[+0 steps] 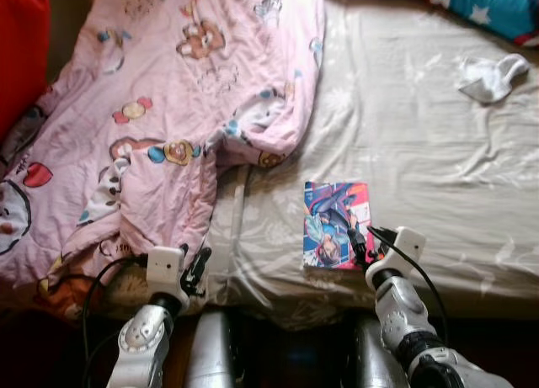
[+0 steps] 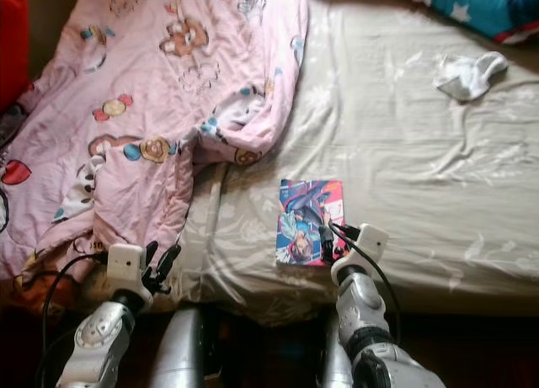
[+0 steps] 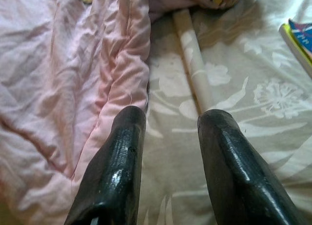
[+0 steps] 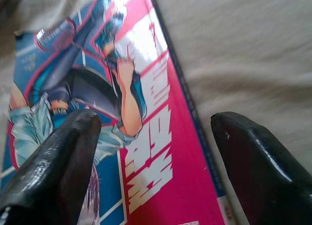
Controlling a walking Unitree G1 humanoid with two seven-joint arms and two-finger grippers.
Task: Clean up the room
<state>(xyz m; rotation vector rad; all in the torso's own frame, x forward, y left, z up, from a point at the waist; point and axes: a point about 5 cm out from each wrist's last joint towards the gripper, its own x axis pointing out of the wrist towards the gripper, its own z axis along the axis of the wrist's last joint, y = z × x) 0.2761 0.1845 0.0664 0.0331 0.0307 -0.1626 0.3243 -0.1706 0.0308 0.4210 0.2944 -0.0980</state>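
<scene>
Right hand (image 1: 360, 245) sits at the near right edge of the comic book (image 1: 335, 223), fingers spread wide and empty, straddling the spine side; book lies flat near the bed's (image 1: 421, 135) front edge, long axis running away from the robot. Left hand (image 1: 195, 268), also open and empty, is well apart by the pink quilt (image 1: 152, 110). Cover lettering is too tilted to read.

A wide bed (image 1: 421, 110) covered by a beige floral-patterned sheet is seen from above. A rumpled pink cartoon-print quilt (image 1: 160, 110) is spread over its left half, a glossy pink-and-blue comic book (image 1: 335, 224) lies flat near the front edge, and a crumpled white sock (image 1: 491, 77) rests toward the far right.
</scene>
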